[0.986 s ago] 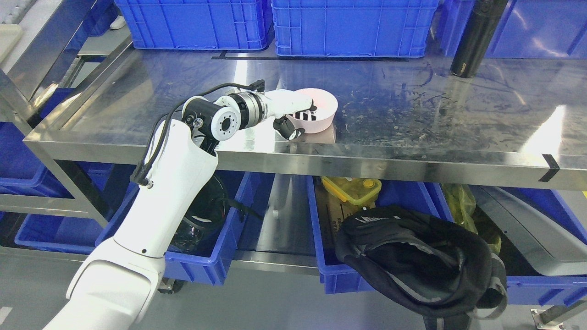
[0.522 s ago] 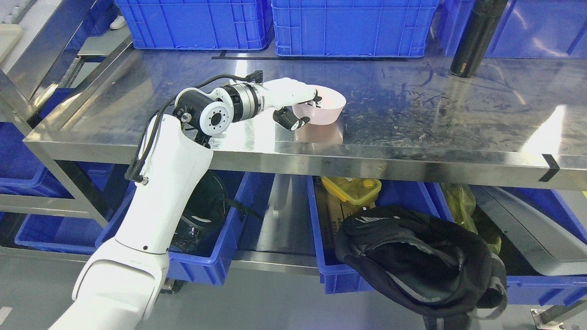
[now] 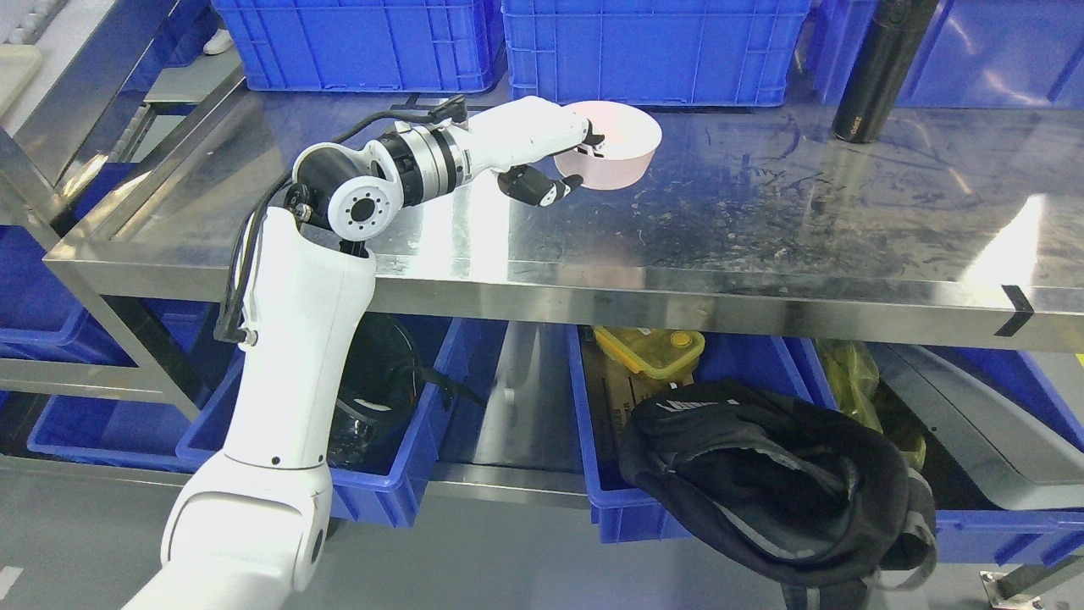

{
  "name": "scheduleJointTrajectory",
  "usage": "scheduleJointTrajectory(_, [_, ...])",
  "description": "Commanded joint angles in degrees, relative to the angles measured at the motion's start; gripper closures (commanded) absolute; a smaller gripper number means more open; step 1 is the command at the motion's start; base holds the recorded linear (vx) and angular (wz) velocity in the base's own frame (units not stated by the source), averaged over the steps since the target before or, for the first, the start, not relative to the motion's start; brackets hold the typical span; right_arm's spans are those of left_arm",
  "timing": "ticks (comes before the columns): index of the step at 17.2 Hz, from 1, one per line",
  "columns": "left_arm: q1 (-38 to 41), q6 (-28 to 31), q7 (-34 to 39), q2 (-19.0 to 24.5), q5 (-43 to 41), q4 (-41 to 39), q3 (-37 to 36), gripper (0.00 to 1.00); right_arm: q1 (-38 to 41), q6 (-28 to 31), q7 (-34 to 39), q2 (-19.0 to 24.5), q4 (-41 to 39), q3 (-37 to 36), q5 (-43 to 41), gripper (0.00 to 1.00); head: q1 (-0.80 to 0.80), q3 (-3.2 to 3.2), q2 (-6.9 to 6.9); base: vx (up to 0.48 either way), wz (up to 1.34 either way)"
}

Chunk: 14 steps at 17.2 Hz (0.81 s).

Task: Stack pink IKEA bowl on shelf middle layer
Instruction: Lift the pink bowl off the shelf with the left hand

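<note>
A pink bowl (image 3: 622,148) hangs above the steel shelf (image 3: 762,203), lifted off its surface and tilted a little. My left hand (image 3: 572,161) is shut on the bowl's left rim, with fingers over the rim and the dark thumb under the bowl's side. The white left arm rises from the lower left and reaches across the shelf's front edge. No other pink bowl shows in the head view. My right arm is out of the picture.
Blue crates (image 3: 652,51) line the back of the shelf. A black bottle (image 3: 876,72) stands at the back right. Below the shelf sit blue bins (image 3: 406,491), a yellow lidded box (image 3: 650,349) and a black bag (image 3: 762,474).
My left hand has lifted the pink bowl off the shelf and carried it up and toward the back right. The arm has stretched farther over the shelf.
</note>
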Motion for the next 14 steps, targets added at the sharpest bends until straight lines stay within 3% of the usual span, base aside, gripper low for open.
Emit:
scheduleJointTrajectory(1, [3.12,-3.26,-0.26,-2.18,0.31,-5.24,10.54,0.99,1.32,0.03,0.0,-1.0,-1.0,0.0,0.0,0.0,0.0,0.0,0.0,0.0,0.0])
scheduleJointTrajectory(4, [5.75,-8.27,-0.09,-2.76,0.22,-5.59,10.54,1.0,1.32,0.03,0.0,-1.0,-1.0,0.0,0.0,0.0,0.0,0.0,0.0,0.0,0.0])
scheduleJointTrajectory(14, [8.05,-12.67,0.53,-2.76,0.39,-7.53,8.52,0.99,1.32,0.03,0.0,-1.0,-1.0,0.0,0.0,0.0,0.0,0.0,0.0,0.011,0.08])
